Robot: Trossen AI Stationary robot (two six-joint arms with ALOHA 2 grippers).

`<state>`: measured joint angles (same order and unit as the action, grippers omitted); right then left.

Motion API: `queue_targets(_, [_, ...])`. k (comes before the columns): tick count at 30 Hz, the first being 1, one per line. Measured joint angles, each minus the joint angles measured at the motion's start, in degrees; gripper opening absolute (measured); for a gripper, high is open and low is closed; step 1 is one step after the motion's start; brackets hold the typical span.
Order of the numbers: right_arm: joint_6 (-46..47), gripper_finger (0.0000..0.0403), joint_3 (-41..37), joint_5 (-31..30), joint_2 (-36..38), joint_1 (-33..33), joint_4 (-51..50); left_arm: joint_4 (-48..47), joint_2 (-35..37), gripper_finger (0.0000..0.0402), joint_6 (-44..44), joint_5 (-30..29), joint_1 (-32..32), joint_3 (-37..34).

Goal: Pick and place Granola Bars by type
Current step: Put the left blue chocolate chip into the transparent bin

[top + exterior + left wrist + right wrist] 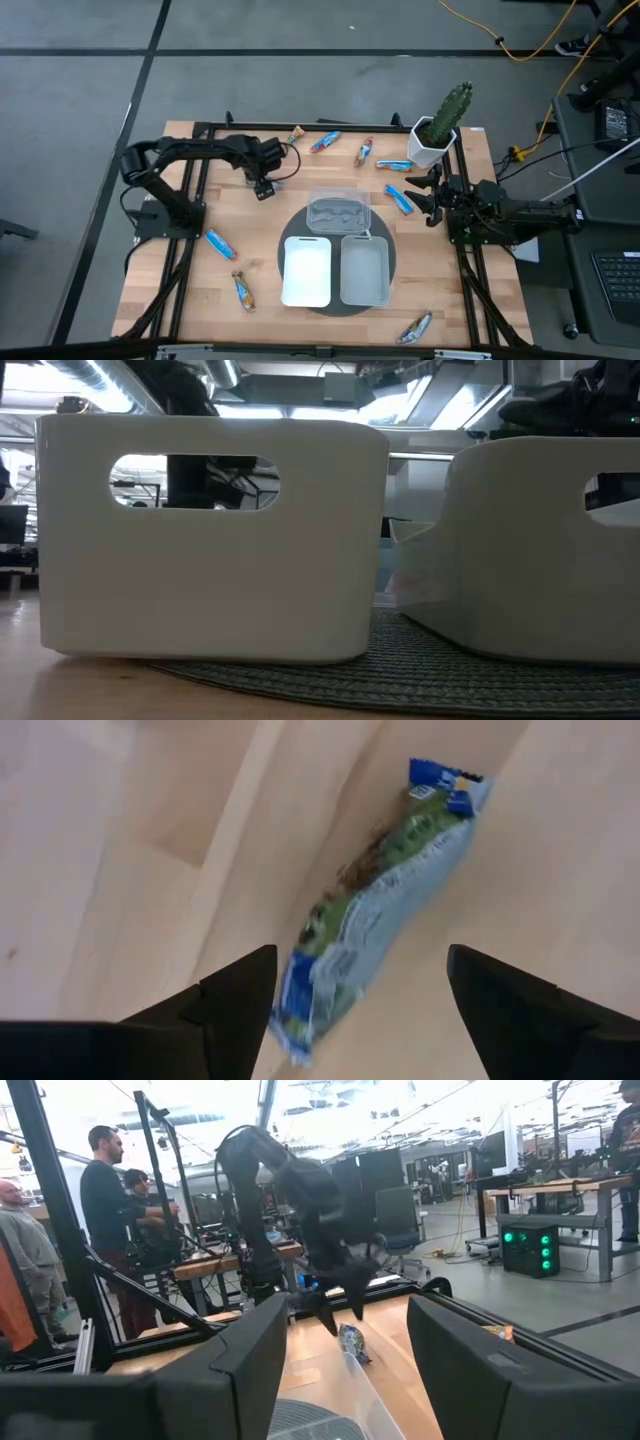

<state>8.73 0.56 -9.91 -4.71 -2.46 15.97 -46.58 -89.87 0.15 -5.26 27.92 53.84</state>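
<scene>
Left gripper (360, 995): poised above blue-green granola bar (385, 905) near table's (200, 290) far edge, jaws spread. Right gripper (428, 195): near right edge, jaws parted, empty.

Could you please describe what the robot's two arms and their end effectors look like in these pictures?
Both arms are dark, nearly black, built of jointed segments, with black cables running along them. The left end effector and the right end effector each end in two dark, wedge-shaped fingers with flat inner faces. The high view shows no clear markings on either arm.
</scene>
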Motion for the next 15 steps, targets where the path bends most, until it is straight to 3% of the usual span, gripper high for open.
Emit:
queue_targets(9, [3.13, 0.0210, 0.00, 0.33, 0.02, 0.02, -0.24, 4.68, -8.26, 0.0274, 1.26, -0.19, 1.79, 0.16])
queue_targets(15, [3.04, 0.0210, 0.00, 0.61, 0.02, 0.02, -0.49, 4.62, -9.40, 0.0198, -1.12, 1.23, 2.08, 0.27])
